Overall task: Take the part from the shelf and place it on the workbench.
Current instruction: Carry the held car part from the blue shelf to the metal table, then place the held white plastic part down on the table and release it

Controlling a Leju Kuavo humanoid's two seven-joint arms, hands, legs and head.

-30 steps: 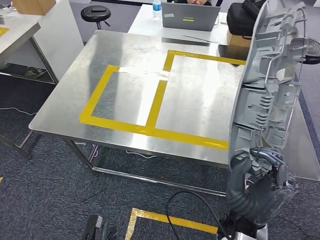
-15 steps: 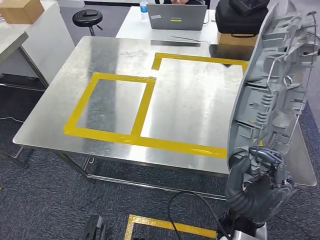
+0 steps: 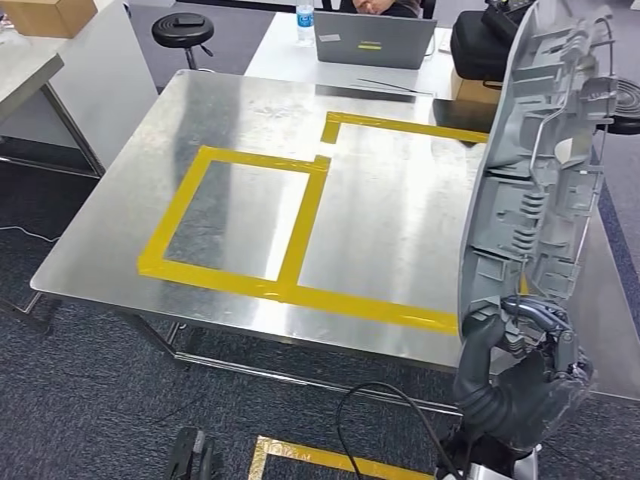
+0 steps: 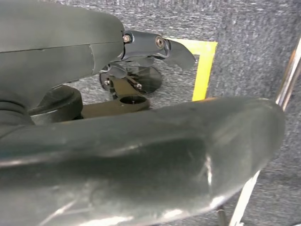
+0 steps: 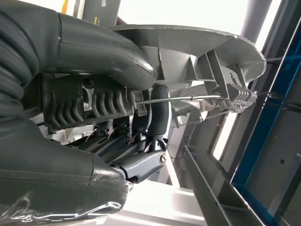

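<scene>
The part point(image 3: 540, 160) is a large grey moulded plastic panel with ribs and a wire clip. My right hand point(image 3: 521, 375) grips its lower end and holds it upright at the right, over the near right edge of the workbench point(image 3: 377, 210). In the right wrist view the thumb and dark fingers point(image 5: 160, 113) wrap around the panel's ribbed edge point(image 5: 199, 47). The workbench is a bare metal table marked with two yellow tape rectangles point(image 3: 302, 225). My left hand point(image 4: 142, 155) hangs over the carpet, holding nothing, with its fingers apart.
Behind the workbench a white table carries a laptop point(image 3: 373, 38), a water bottle point(image 3: 304, 14) and a black bag point(image 3: 483, 45), with a person seated there. A black stool point(image 3: 181, 28) stands at the back left. A black cable point(image 3: 377, 400) and yellow floor tape point(image 3: 332, 460) lie by my feet.
The whole scene has shifted sideways and back, so the camera has moved. The part stays upright in my right hand, in the same place in the picture.
</scene>
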